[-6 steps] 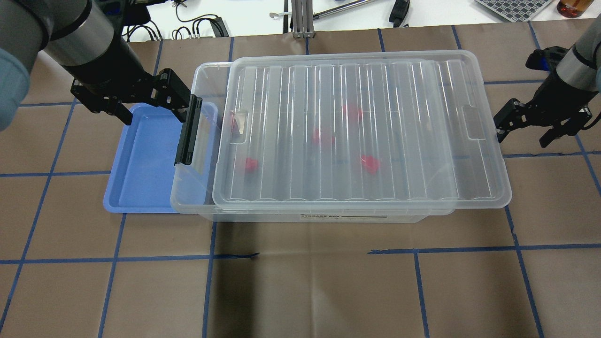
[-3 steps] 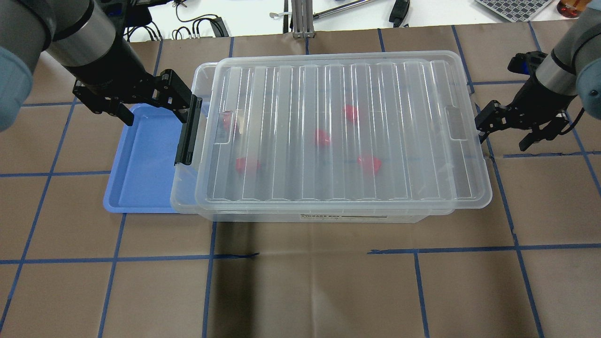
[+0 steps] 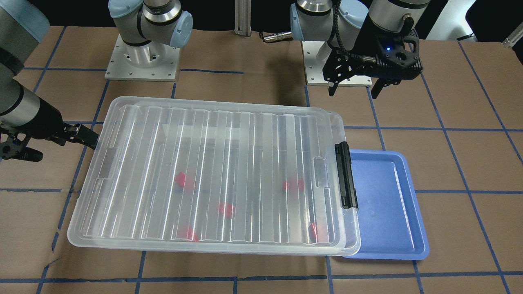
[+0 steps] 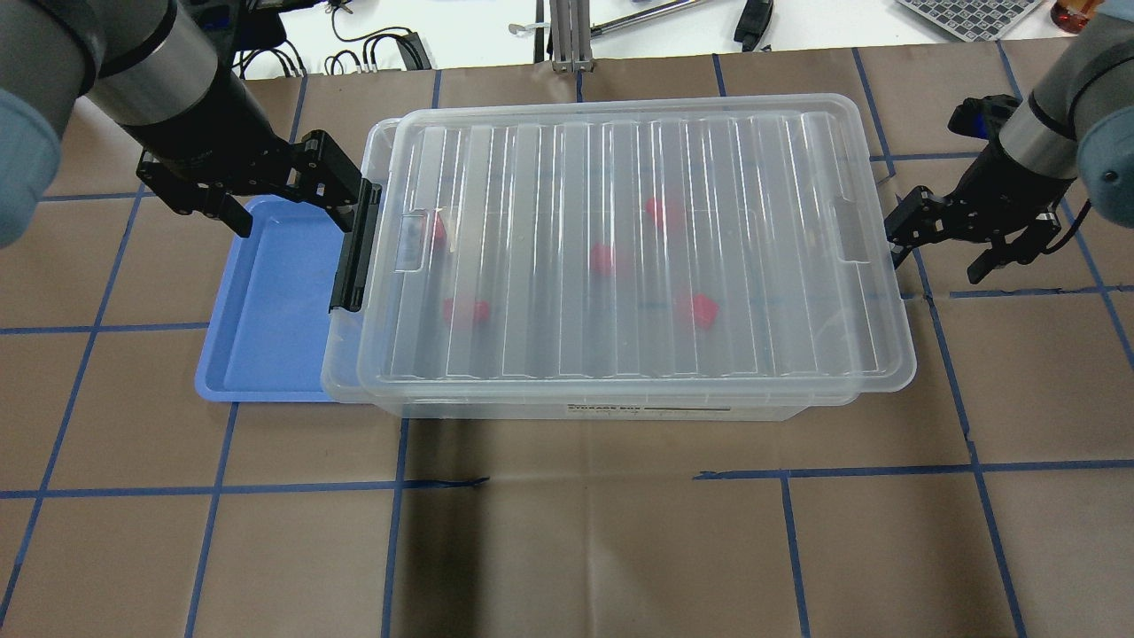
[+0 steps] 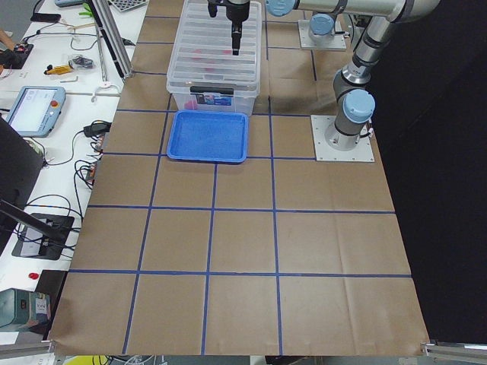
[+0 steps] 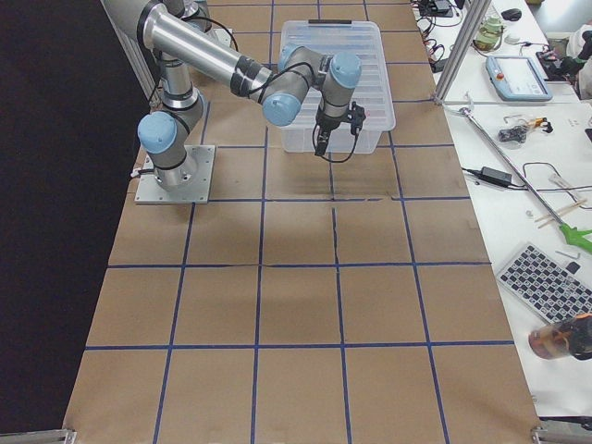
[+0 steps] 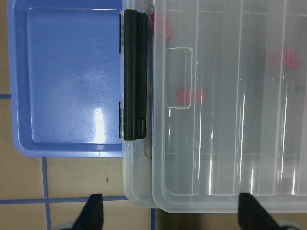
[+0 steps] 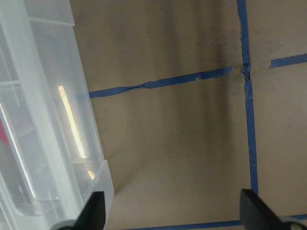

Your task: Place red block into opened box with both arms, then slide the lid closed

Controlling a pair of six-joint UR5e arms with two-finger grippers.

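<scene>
The clear ribbed lid (image 4: 549, 168) lies over nearly all of the box (image 4: 341, 363), leaving a narrow strip of the box uncovered by the black latch bar (image 4: 354, 252). Several red blocks show blurred through the lid inside the box. My right gripper (image 4: 943, 248) is open at the lid's right short end, one fingertip (image 4: 897, 235) against its rim. My left gripper (image 4: 288, 204) hangs open above the latch end and holds nothing. The left wrist view shows the latch bar (image 7: 134, 81) and the lid's tab (image 7: 178, 76) below that gripper.
A blue tray (image 4: 266, 310) with nothing in it lies partly under the box's latch end. Brown paper with blue tape lines covers the table. Cables and tools lie on the white bench (image 4: 478, 27) beyond the far edge.
The lid has slid left toward the latch end, and my right gripper has travelled left with it at its rim. The left arm has stayed where it was.
</scene>
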